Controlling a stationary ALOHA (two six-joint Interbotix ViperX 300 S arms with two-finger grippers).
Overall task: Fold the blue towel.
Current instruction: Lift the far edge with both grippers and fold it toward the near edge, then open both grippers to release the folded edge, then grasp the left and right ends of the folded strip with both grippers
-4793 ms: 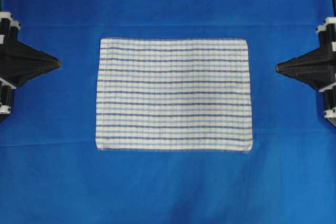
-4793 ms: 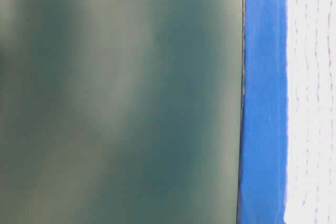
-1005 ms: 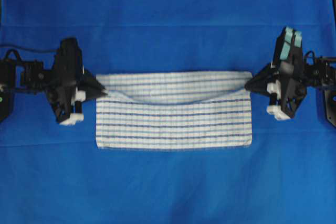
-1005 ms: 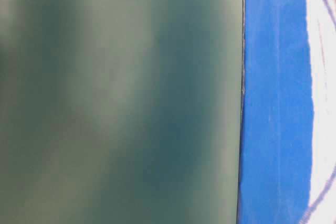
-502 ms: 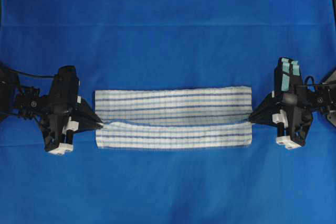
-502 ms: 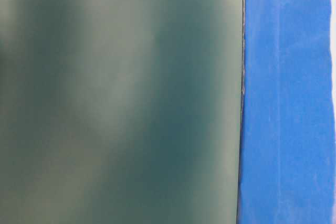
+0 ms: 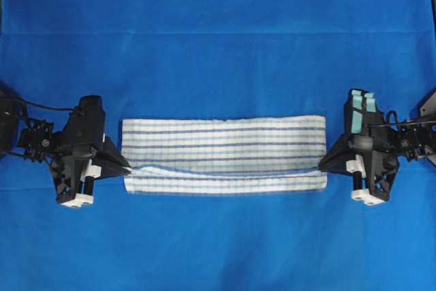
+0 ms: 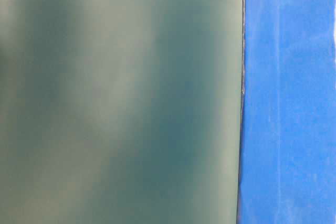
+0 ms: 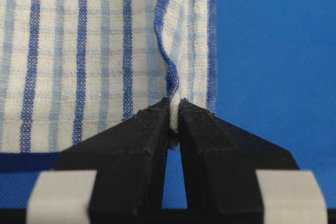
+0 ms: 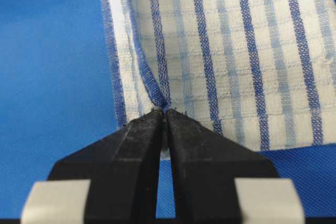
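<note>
The blue towel (image 7: 223, 153), white with light and dark blue stripes, lies folded over itself as a wide low band in the middle of the overhead view. My left gripper (image 7: 128, 167) is shut on the corner of its upper layer at the left end, seen close in the left wrist view (image 9: 174, 113). My right gripper (image 7: 321, 165) is shut on the matching corner at the right end, seen in the right wrist view (image 10: 164, 111). The held edge lies just short of the towel's near edge, so a narrow strip of lower layer shows (image 7: 225, 183).
The plain blue table covering (image 7: 218, 39) spreads all around the towel. The table-level view shows a blurred grey-green surface (image 8: 121, 98) and a strip of the blue covering (image 8: 283, 98). Black arm bodies stand at the far left (image 7: 41, 144) and far right (image 7: 409, 138).
Both grippers have carried the towel's far edge toward the near edge, from lying flat and unheld to nearly doubled over. In the last half second the held edge moved slightly nearer.
</note>
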